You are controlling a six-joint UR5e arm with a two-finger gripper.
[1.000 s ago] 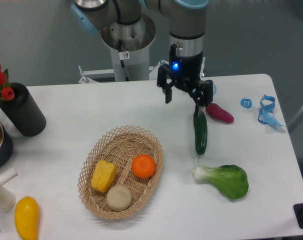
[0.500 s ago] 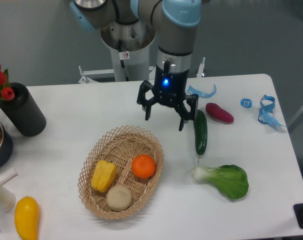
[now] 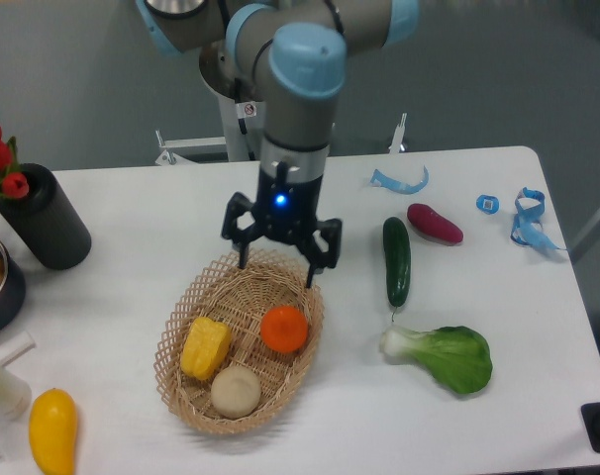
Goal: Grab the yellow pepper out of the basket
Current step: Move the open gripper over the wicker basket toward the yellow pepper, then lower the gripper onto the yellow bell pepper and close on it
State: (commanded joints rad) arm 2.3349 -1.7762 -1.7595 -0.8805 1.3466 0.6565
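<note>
The hand (image 3: pixel 278 265) hung empty with its fingers spread wide over the basket's (image 3: pixel 186 299) far rim. The yellow pepper (image 3: pixel 205 346) lay inside, blocky and ridged.

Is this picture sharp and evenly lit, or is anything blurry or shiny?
In the fixed camera view the light is soft and even, with only faint shadows on the white table. The tan woven wicker basket and blocky yellow pepper look sharp. The black two-finger gripper shows a glowing blue light, and its open jaws look slightly soft.
</note>
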